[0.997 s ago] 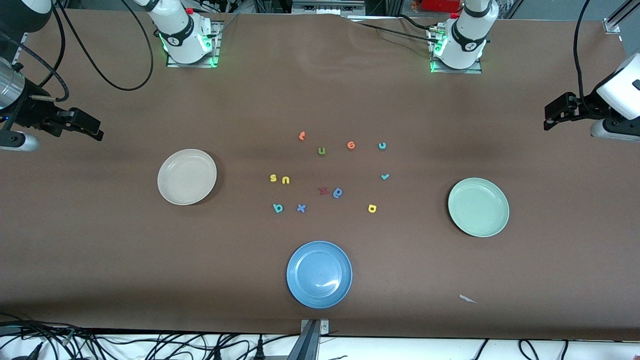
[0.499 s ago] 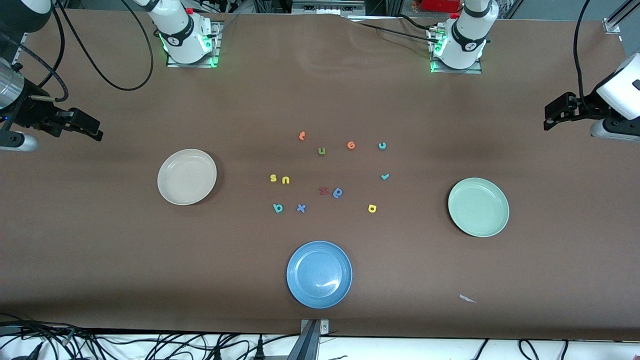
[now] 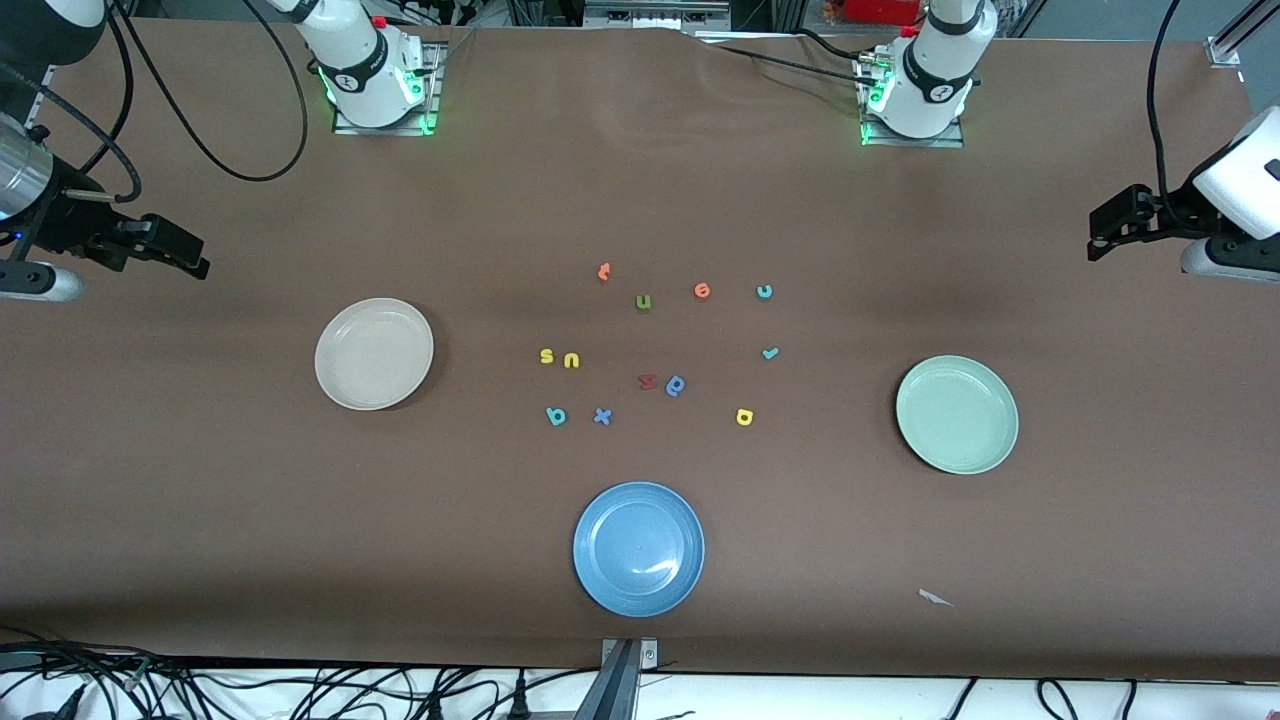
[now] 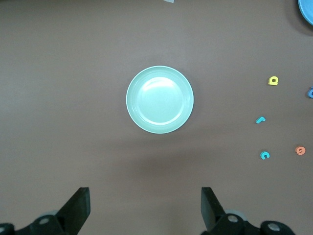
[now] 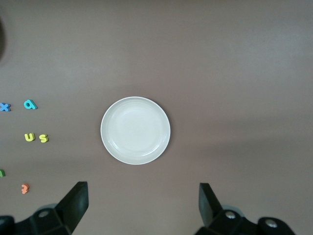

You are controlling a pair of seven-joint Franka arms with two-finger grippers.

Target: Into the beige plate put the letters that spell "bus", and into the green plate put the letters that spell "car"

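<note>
Waiting unchanged since a moment ago, left gripper point(image 4: 144, 208) spread empty over table near green plate point(image 3: 957, 414), right gripper point(image 5: 143, 208) spread empty near beige plate point(image 3: 374, 353), letters point(image 3: 558, 358) still loose between plates

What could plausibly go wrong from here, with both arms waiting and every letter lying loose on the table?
The yellow u almost touches the yellow s, so open fingers may nudge one while taking the other. An olive-green u could be mistaken for the yellow one. The blue plate might receive letters meant for the beige plate or green plate.
</note>
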